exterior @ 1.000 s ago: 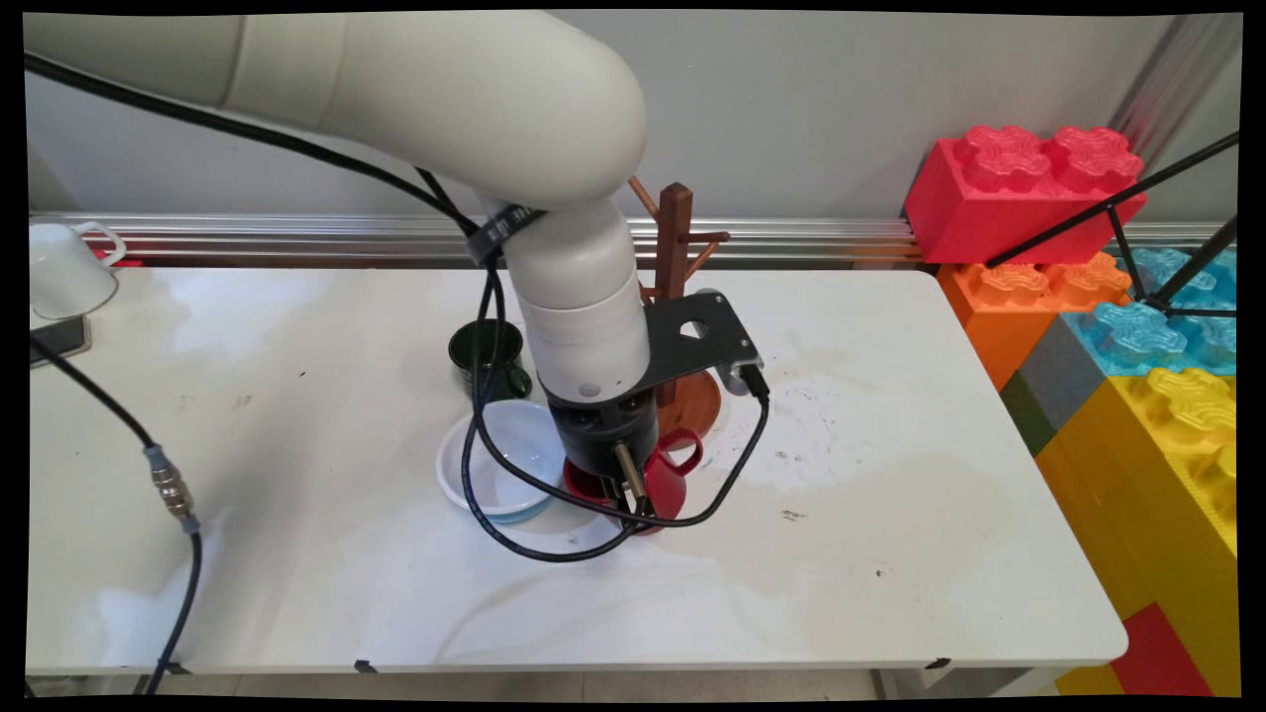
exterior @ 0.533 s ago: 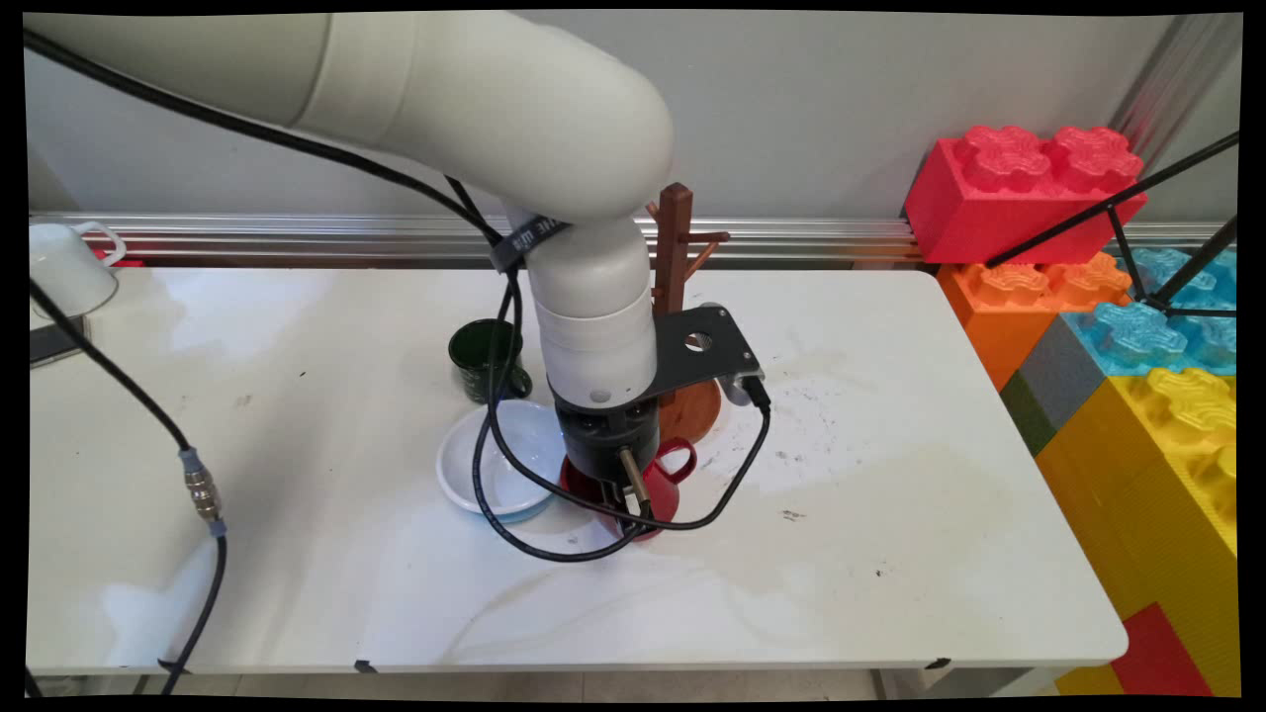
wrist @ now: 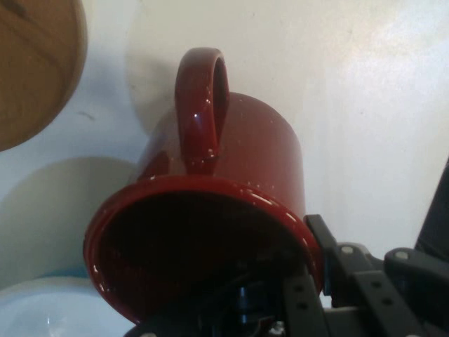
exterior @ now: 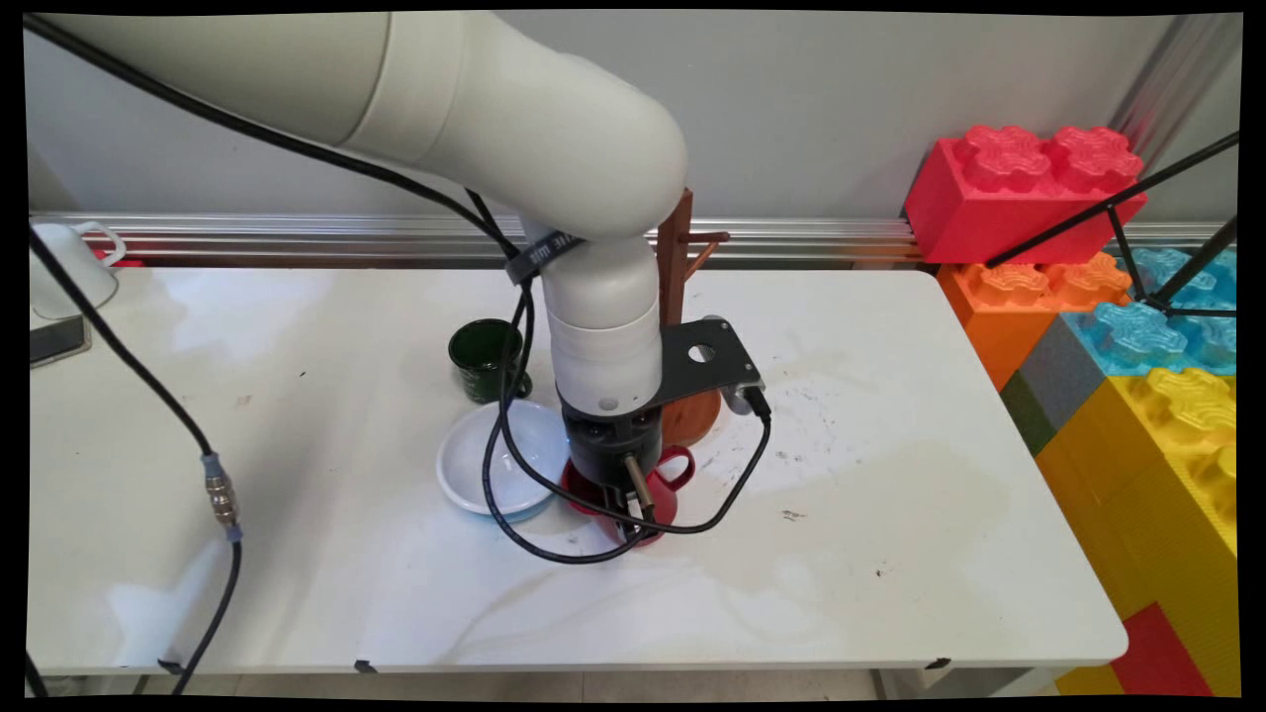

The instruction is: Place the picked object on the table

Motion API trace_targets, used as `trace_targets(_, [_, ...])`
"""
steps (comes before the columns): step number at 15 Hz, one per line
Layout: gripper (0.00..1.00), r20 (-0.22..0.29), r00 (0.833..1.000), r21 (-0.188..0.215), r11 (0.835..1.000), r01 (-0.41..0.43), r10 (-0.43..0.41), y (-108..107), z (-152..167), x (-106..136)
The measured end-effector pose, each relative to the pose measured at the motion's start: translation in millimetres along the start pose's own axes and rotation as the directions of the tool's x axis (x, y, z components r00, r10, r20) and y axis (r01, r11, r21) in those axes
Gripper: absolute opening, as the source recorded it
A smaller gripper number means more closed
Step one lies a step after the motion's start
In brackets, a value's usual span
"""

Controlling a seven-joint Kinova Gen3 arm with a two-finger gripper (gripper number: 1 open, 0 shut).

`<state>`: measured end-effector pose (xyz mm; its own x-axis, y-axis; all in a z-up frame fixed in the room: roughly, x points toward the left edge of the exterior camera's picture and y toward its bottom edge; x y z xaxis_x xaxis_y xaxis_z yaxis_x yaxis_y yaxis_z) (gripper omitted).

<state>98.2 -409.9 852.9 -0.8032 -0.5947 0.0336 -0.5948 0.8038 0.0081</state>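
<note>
**Gripper at red mug, mid-table**

White table [exterior: 890, 554] is carrying everything, with a grey wall behind. Gripper [exterior: 633, 519] is pointing straight down just in front of the wooden mug tree [exterior: 676, 257], reaching into the red mug [exterior: 665, 489]. In the hand view the mug [wrist: 245, 161] is filling the frame, rim nearest the hand, handle [wrist: 202, 105] pointing away. One finger [wrist: 330, 256] is sitting outside the rim and the linkage is running inside it, so the fingers are pinching the mug wall. White bowl [exterior: 485, 465] is lying just beside the mug on the arm's side; green mug [exterior: 483, 356] is standing behind the bowl.
</note>
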Motion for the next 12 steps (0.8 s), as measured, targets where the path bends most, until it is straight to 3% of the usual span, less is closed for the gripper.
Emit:
trace_targets(8, [0.00, 0.007, 1.000, -0.002, 1.000, 0.008, -0.008, -5.2, 15.2, 7.4])
trace_targets(9, [1.00, 0.005, 1.000, -0.003, 1.000, 0.010, -0.010, -5.6, 17.0, 8.7])
trace_targets(12, [1.00, -0.001, 1.000, -0.007, 1.000, 0.017, -0.017, -6.2, 20.7, 11.6])
